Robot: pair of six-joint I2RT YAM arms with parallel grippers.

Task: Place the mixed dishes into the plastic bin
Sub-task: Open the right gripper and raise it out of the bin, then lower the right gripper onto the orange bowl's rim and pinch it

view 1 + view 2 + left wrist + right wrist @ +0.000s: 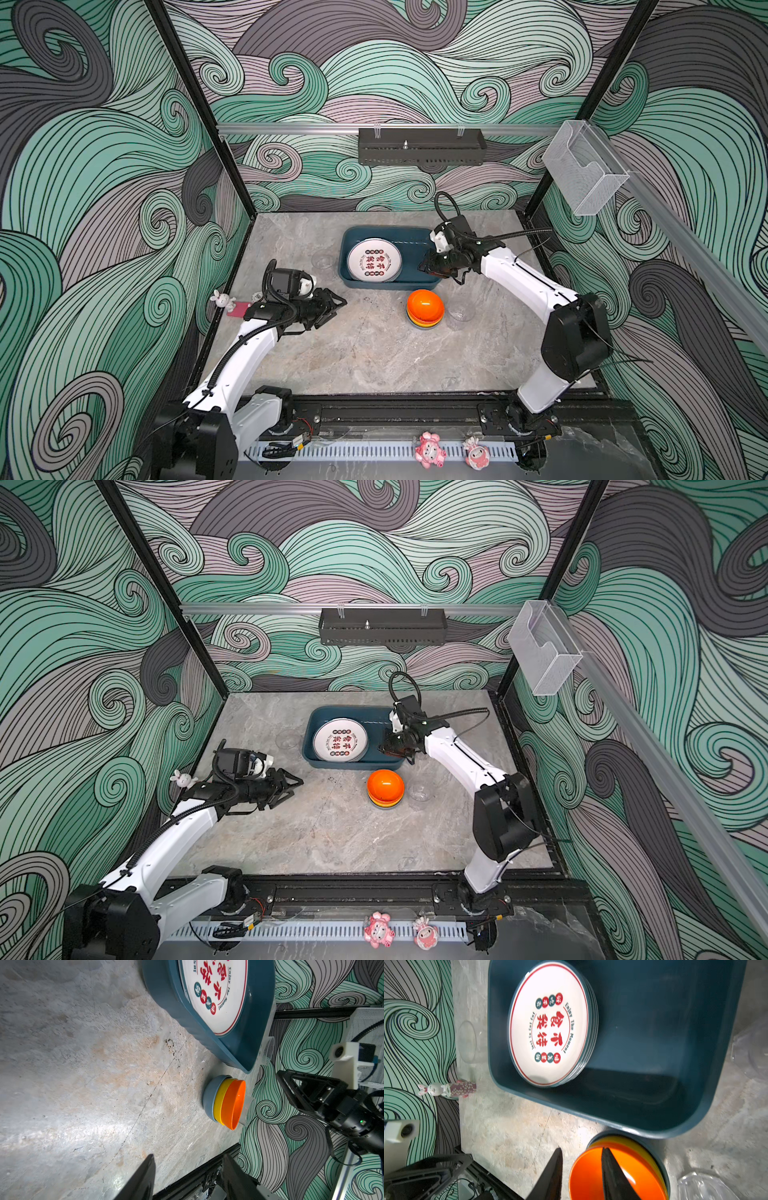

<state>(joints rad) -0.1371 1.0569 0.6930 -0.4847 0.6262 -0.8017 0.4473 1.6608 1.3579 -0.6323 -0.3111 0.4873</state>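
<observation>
bin (pixel 390 283) lies with long axis left-right, plates (pixel 374 259) face up.

The teal plastic bin (pixel 411 249) held a flat stack of white plates (pixel 374 261) with red characters in its left half. Just in front stood nested bowls (pixel 424 309), orange uppermost, beside a clear tumbler (pixel 460 311). Another tumbler (pixel 322 261) stood left of the bin.

Your back rail carries a black slotted tray (pixel 422 146); white wire-mesh holder (pixel 584 170) on the right wall rail. White rabbit figurine (pixel 222 300) at your table's (pixel 374 365) left edge. Pink figurine (pixel 430 451) and paler figurine (pixel 477 453) near each other on the front slotted strip (pixel 374 452)
</observation>
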